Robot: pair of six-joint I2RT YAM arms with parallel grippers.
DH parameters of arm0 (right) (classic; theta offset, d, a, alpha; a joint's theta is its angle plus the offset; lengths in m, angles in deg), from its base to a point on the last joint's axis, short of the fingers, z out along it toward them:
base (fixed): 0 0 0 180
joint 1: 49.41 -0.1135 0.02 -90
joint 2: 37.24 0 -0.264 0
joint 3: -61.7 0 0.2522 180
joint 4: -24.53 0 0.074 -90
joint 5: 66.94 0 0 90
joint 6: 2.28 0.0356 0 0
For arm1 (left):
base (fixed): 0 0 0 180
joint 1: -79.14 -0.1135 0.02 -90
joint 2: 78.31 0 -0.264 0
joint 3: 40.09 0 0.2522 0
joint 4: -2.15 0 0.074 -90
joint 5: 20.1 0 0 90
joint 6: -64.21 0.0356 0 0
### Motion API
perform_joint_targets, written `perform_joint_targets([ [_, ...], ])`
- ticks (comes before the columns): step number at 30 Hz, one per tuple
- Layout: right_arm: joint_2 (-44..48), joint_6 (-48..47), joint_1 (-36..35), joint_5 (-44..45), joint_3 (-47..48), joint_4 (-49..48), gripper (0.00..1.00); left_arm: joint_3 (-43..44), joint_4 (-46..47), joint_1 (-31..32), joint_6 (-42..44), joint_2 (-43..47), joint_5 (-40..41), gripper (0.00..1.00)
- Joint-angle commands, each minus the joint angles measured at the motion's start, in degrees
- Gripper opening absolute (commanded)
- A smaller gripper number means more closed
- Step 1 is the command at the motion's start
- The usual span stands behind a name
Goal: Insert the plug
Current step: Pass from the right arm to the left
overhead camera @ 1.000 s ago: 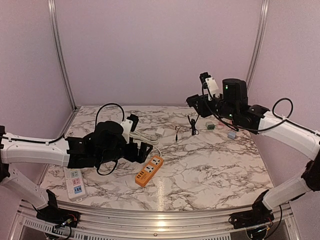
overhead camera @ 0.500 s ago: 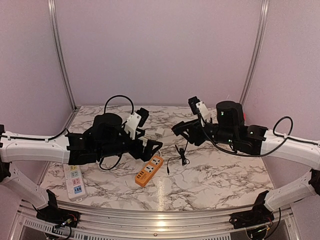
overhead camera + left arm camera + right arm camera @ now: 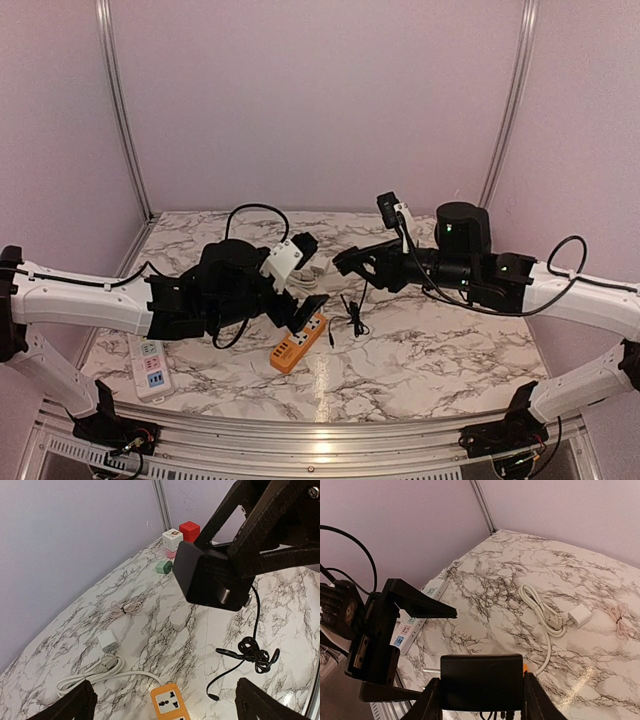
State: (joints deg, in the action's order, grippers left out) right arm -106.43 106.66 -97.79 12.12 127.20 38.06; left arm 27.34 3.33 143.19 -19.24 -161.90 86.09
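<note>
The plug (image 3: 482, 682) is a black adapter block, and my right gripper (image 3: 482, 695) is shut on its sides. In the left wrist view the plug (image 3: 210, 577) hangs in the air with metal prongs showing on its underside. Its black cable (image 3: 250, 652) trails down in a tangle onto the marble. The orange power strip (image 3: 298, 343) lies mid-table, and its end socket (image 3: 170, 705) faces up. My left gripper (image 3: 303, 302) hovers high above the strip's far end, open and holding nothing. The plug (image 3: 345, 262) is up and to the right of the strip.
A white power strip (image 3: 150, 365) lies near the front left. The orange strip's coiled white cord (image 3: 95, 672), a white charger (image 3: 109, 641) and a pink cable (image 3: 125, 609) lie behind it. Red (image 3: 189, 530), white (image 3: 172, 539) and green (image 3: 163, 566) adapters sit at the back right corner.
My right arm has swung left and down from the back right, carrying the plug with its cable trailing. My left gripper has moved right, over the orange strip.
</note>
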Motion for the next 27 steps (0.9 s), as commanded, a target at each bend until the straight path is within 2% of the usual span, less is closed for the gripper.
perform_joint_targets([
  [1,1.1,2.2,-0.5,-1.7,-0.5,-2.4,0.33,1.0,5.4,1.2,4.6,-0.8,4.0,0.99],
  [16,-1.7,3.5,-3.1,-3.8,0.3,-3.3,0.34,2.0,8.3,4.3,12.9,-3.4,5.3,0.99],
  [23,-3.1,3.2,-4.9,-3.6,1.1,-2.6,0.34,2.5,8.7,5.1,14.1,-3.9,6.3,0.99],
  [27,-3.2,3.8,-5.1,-4.1,0.8,-3.1,0.34,2.7,8.9,5.3,14.7,-4.1,5.7,0.94],
])
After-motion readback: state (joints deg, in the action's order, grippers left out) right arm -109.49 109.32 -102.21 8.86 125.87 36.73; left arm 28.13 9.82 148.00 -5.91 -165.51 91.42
